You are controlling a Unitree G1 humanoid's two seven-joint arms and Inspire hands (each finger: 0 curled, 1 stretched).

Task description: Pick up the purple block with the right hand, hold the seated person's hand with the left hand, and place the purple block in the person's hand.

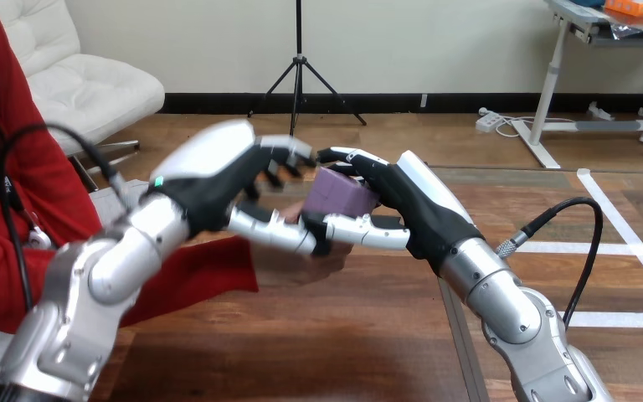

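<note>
Now, above the brown wooden table (pixel 343 335), the small purple rectangular block (pixel 339 194) is between the opening fingers and thumb of the right hand (pixel 414 209), its long axis running roughly left to right. Just left, the left hand (pixel 209 180) hovers over the person's hand (pixel 314 266); I cannot tell whether it grips it.

1. The left arm (pixel 109 268) is extending from the near left, its silver forearm slanting up toward the middle.
2. The left hand (pixel 209 180) is hanging with its white back turned up, just over the person's hand (pixel 328 264); whether it is gripping cannot be told.
3. The right arm (pixel 494 276) is extending from the near right, angling left and farther away.
4. The right hand (pixel 423 213) is opening around the purple block (pixel 339 194), fingers (pixel 356 159) curling over its top and thumb (pixel 372 233) beneath.
</note>
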